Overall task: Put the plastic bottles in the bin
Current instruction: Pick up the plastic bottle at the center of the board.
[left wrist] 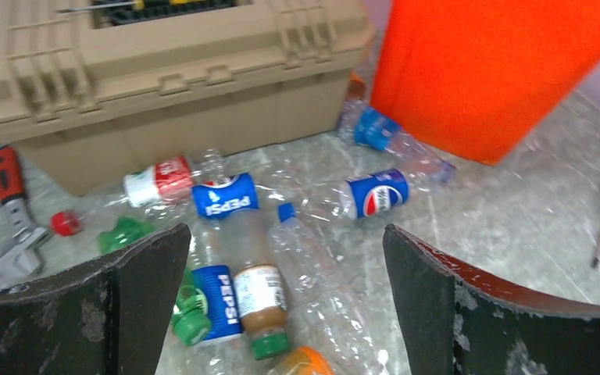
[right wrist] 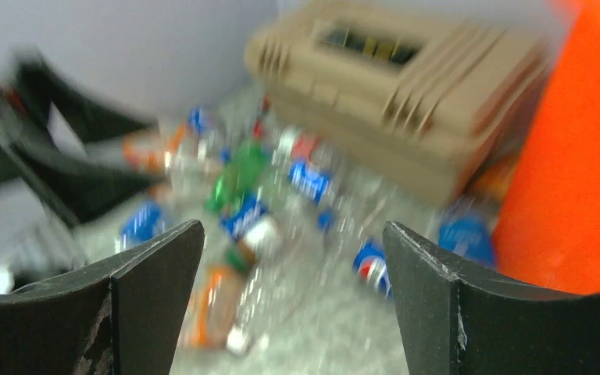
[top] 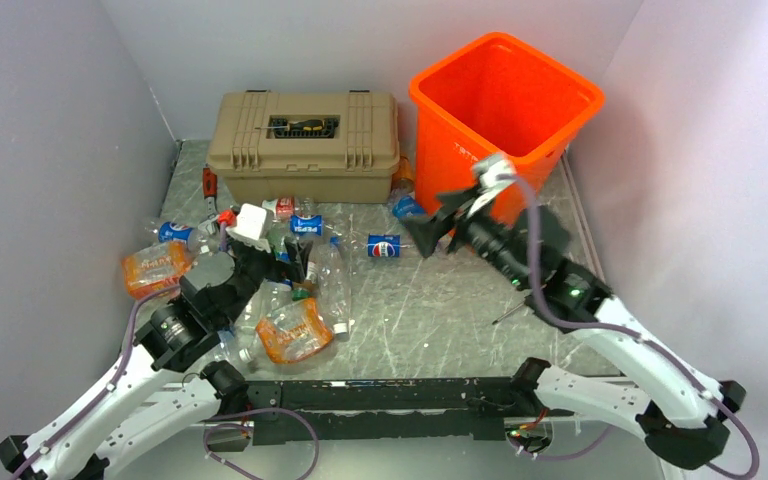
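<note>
Several crushed plastic bottles [top: 333, 280] lie scattered on the table's left half, some with Pepsi labels and two with an orange wrap [top: 295, 330]. One Pepsi bottle [top: 384, 247] lies alone near the middle. The orange bin [top: 505, 100] stands at the back right. My left gripper [top: 282, 252] hovers open over the pile. A clear blue-capped bottle [left wrist: 312, 266] lies on the table below and between its fingers [left wrist: 148, 297]. My right gripper [top: 438, 225] hangs open and empty in front of the bin. Its view is blurred, with the lone Pepsi bottle [right wrist: 371, 266] below it.
A tan toolbox [top: 305, 145] stands at the back beside the bin, a screwdriver in its lid recess. A yellow-handled screwdriver [top: 513, 310] lies near my right arm. A red-handled tool [top: 209, 182] lies left of the toolbox. Walls close in on both sides.
</note>
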`<state>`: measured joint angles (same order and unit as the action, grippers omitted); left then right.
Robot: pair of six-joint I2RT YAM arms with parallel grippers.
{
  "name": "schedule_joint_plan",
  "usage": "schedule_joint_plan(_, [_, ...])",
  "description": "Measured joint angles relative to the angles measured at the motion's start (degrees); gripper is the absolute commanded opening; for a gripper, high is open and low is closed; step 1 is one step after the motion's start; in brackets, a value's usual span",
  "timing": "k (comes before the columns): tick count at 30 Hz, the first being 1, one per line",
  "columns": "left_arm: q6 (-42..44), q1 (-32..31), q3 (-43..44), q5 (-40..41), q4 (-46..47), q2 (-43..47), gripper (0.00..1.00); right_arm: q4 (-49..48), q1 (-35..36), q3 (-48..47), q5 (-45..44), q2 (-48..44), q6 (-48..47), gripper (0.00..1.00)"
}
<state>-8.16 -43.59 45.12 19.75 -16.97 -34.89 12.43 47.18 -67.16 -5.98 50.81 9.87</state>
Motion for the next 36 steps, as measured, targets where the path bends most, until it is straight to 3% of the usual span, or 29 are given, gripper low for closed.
schedule_joint_plan(6, [-0.5, 0.0, 0.6, 8.6, -1.6, -0.3, 0.99, -3.9, 5.2, 23.6, 0.5, -1.7, 7.3, 0.90])
schedule_joint_plan(9, [-0.9, 0.0, 3.0, 11.1, -4.4, -4.5, 1.00, -4.4, 5.3, 31.1, -0.2, -0.5, 11.3, 0.90])
schedule_joint_plan(17, [-2.3, 1.6, 7.1, 7.6, -10.1, -17.0, 0.99, -13.5, 5.3, 33.8, 1.6, 14.6, 17.2, 0.90])
schedule_joint_plan(29, [-2.7, 2.2, 7.1, 3.8, -11.5, -17.1, 0.99, -34.1, 6.3, 32.6, 10.0, 39.5, 26.9, 0.90])
schedule_joint_plan(36, [-2.7, 2.2, 7.1, 2.6, -11.5, -17.1, 0.99, -38.9, 9.6, 27.5, 8.8, 45.6, 29.2, 0.89])
